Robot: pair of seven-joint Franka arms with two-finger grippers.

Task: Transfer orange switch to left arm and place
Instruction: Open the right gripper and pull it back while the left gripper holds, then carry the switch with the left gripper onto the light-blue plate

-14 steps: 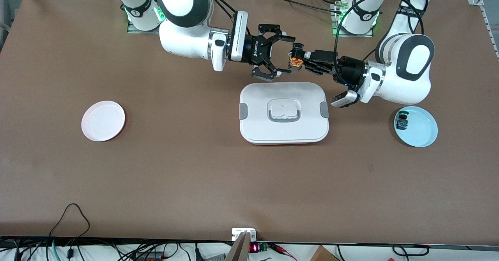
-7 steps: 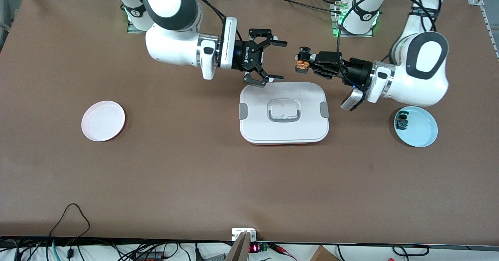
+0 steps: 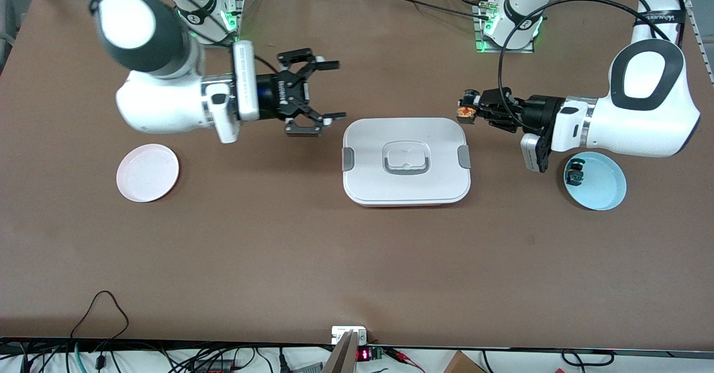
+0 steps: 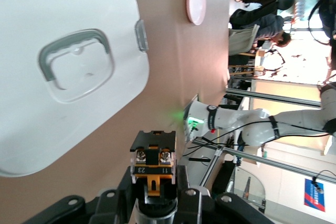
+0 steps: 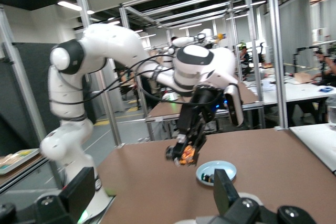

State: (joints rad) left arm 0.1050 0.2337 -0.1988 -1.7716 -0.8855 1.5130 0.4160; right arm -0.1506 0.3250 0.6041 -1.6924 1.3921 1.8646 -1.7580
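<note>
The orange switch (image 3: 464, 114) is held in my left gripper (image 3: 472, 109), up in the air beside the corner of the white box (image 3: 406, 186) at the left arm's end. In the left wrist view the switch (image 4: 153, 157) sits between the shut jaws (image 4: 155, 184), with the box (image 4: 63, 108) below. My right gripper (image 3: 333, 90) is open and empty, over bare table beside the box toward the right arm's end. In the right wrist view its open fingers (image 5: 224, 191) frame the left gripper holding the switch (image 5: 185, 154).
A pale pink plate (image 3: 148, 172) lies toward the right arm's end. A light blue plate (image 3: 599, 186) with a small black and teal switch (image 3: 574, 173) lies toward the left arm's end, under the left forearm. Cables run along the table's near edge.
The two grippers have drawn apart. The right gripper, open, swung toward the right arm's end. The left gripper carried the orange switch toward the left arm's end.
</note>
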